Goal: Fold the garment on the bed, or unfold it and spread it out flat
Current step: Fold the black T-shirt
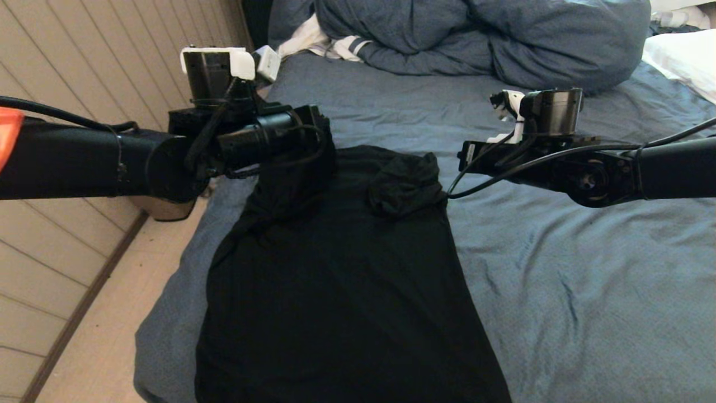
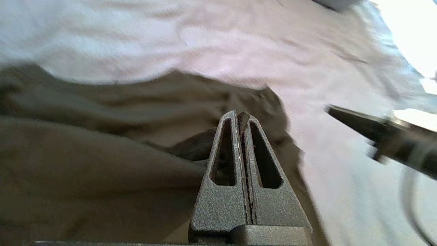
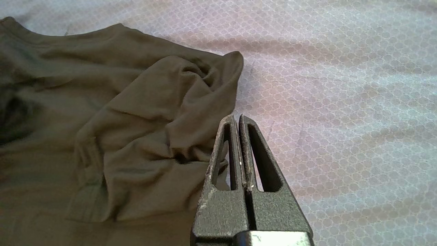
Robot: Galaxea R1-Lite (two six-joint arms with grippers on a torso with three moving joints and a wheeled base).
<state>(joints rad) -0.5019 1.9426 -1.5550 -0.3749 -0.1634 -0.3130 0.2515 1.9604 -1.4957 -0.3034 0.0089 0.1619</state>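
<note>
The garment, a black T-shirt with its plain side up, lies lengthwise on the bed. Its upper right sleeve is bunched into a lump. The upper left part of the garment rises in a peak to my left gripper, which is shut on a thin pinch of the fabric. My right gripper is shut with nothing in it. It hovers over the bare sheet just beside the bunched sleeve.
A bunched blue duvet and a white cloth with dark stripes lie at the head of the bed. A white pillow sits far right. The panelled wall and a strip of floor border the bed's left edge.
</note>
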